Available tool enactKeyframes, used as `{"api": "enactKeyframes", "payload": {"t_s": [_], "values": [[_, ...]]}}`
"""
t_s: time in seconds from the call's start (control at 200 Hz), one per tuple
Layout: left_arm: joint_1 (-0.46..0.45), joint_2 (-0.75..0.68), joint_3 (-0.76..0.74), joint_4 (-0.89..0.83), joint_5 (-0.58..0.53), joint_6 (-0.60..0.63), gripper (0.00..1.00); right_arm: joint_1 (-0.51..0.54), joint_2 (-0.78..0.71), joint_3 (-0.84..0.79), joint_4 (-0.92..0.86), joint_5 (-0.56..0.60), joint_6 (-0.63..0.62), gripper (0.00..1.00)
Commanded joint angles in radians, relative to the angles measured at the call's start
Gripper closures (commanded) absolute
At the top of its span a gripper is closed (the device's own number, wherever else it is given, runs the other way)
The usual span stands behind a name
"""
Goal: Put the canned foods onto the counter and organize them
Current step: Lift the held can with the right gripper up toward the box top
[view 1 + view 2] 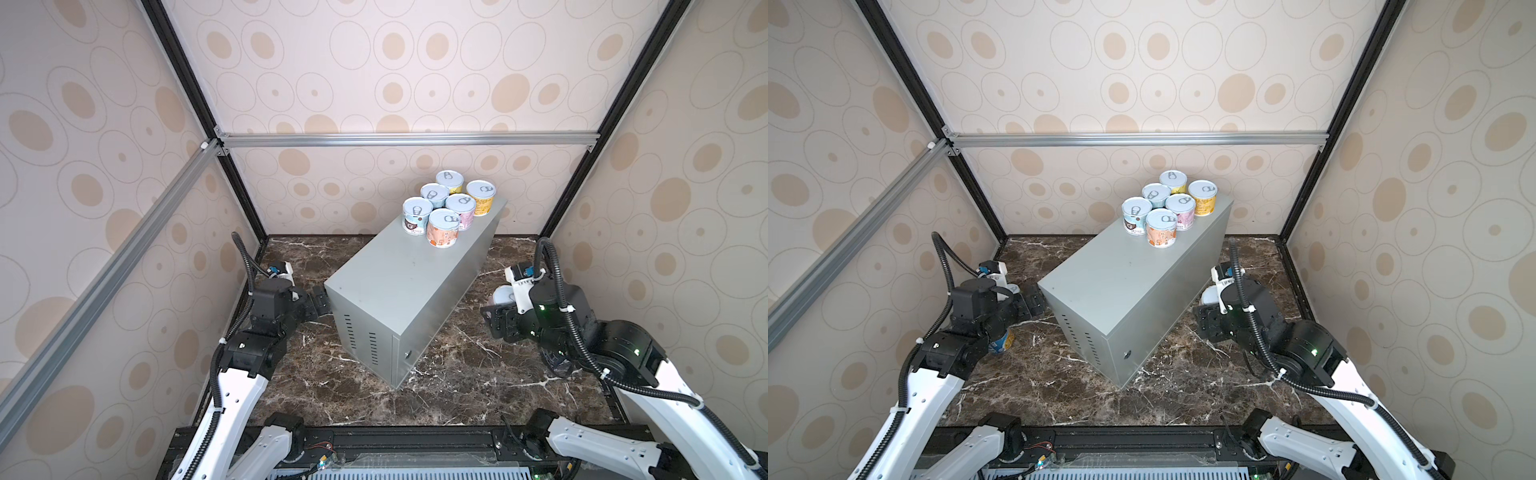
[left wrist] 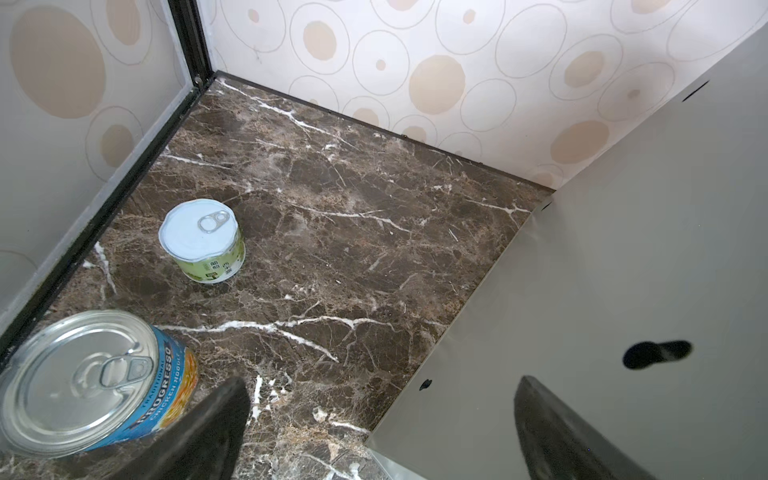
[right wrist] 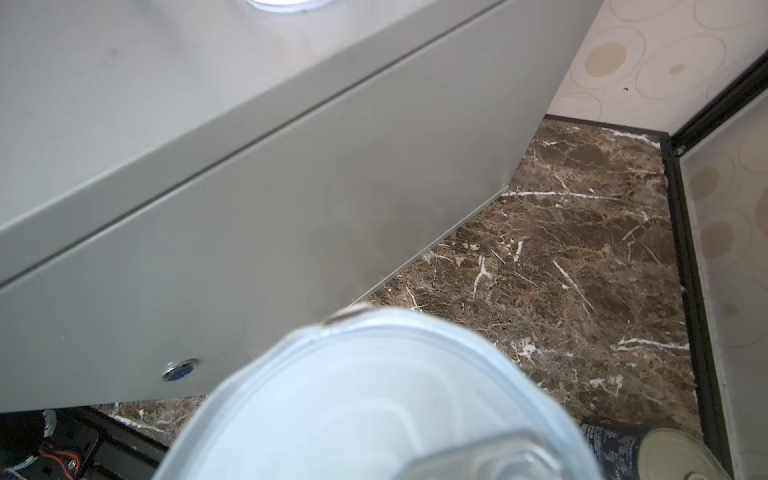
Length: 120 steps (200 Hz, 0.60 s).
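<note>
Though obscure from above, green-labelled can (image 2: pixel 202 241) plain in left wrist view.

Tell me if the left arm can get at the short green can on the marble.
Probably yes: left tool is open, and bare marble lies between it and the green can.

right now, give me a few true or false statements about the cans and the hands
1. Six cans stand on the counter. True.
2. The left hand holds the Progresso can. False: that hand is open and empty, and the can stands on the marble.
3. The right hand grips a pale-lidded can. True.
4. The green can lies on its side. False: it stands upright on the marble.
</note>
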Motion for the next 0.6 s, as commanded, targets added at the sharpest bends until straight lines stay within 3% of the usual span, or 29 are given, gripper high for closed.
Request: {"api": "enactKeyframes", "payload": {"t_s": [0.0, 0.595], "values": [[-0.001, 0.019, 0.069, -0.044, -0.029, 0.042, 0.01, 0.006, 0.029, 0.092, -0.03, -0.043, -0.084, 0.48], [-0.001, 0.127, 0.17, 0.001, -0.104, 0.047, 0.01, 0.006, 0.281, 0.417, -0.013, -0.207, -0.238, 0.51]]}}
